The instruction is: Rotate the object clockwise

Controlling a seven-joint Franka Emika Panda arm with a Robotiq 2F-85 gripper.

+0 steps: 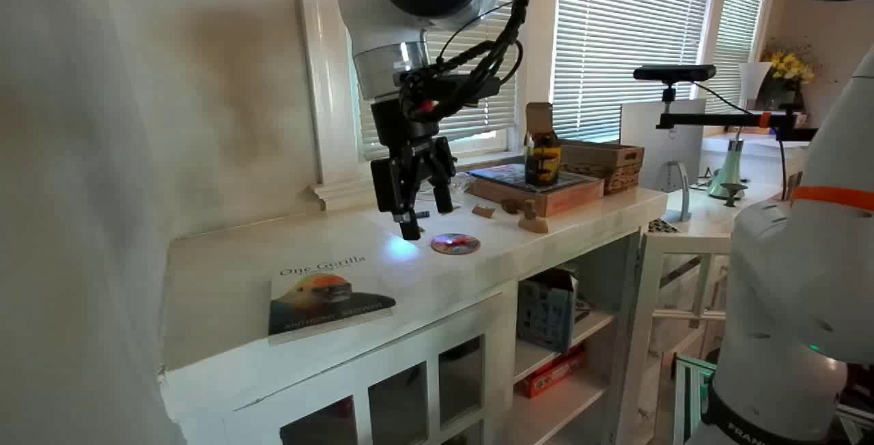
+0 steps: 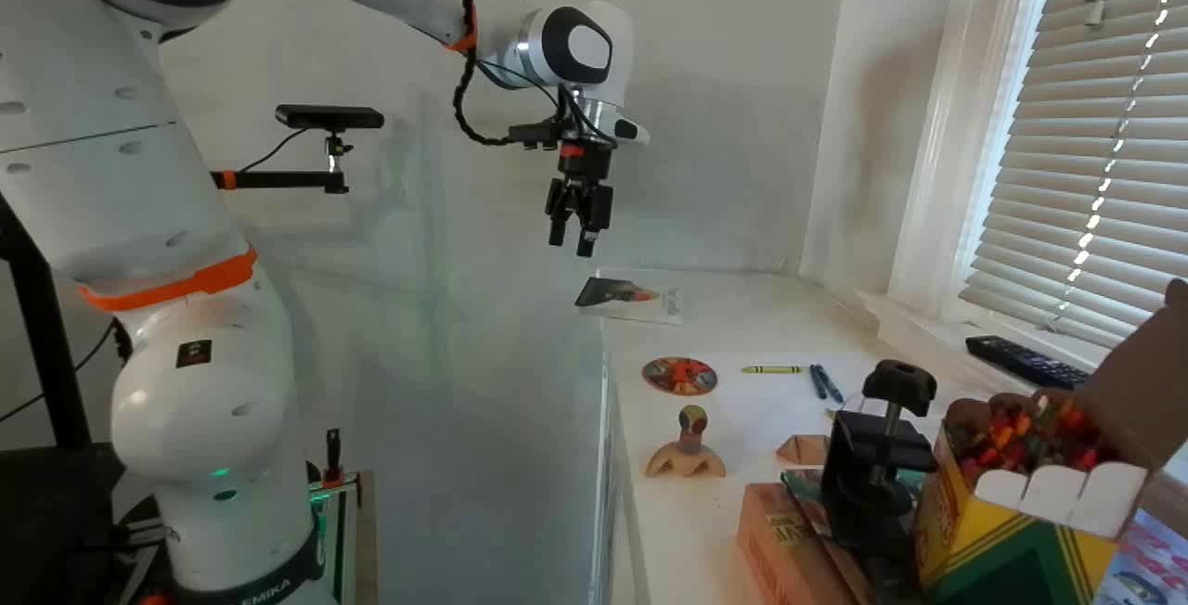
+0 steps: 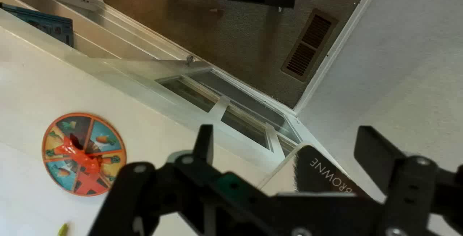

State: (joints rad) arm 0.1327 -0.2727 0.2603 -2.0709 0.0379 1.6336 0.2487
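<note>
Currently, in an exterior view, my pincer (image 1: 427, 216) hangs in free air, tips downward, touching nothing visible. The sentence leaves its target unnamed; I read it as the dark upright thing (image 1: 543, 158) with yellow-orange patches, on a flat box (image 1: 570, 201) toward the far end of the surface (image 1: 225, 281), well apart from me. A round disc (image 1: 455, 243) and a book (image 1: 331, 302) lie nearer; the disc is a rival reading.

In an exterior view, a black clamp (image 2: 863, 456) and a yellow-green crayon box (image 2: 1016, 531) stand close together about that spot; I cannot tell which, or whether both, make up the dark shape.

Wrist view: my fingers (image 3: 376, 156) are spread wide, nothing held between. Part of the book shows beyond them, the disc with its red pointer (image 3: 81, 160) to one side; the upright thing is out of frame.

Progress, my judgement: no grip, so the turn is probably not begun. Left: approach, grasp, clockwise turn, release. A finished turn cannot be excluded.
</note>
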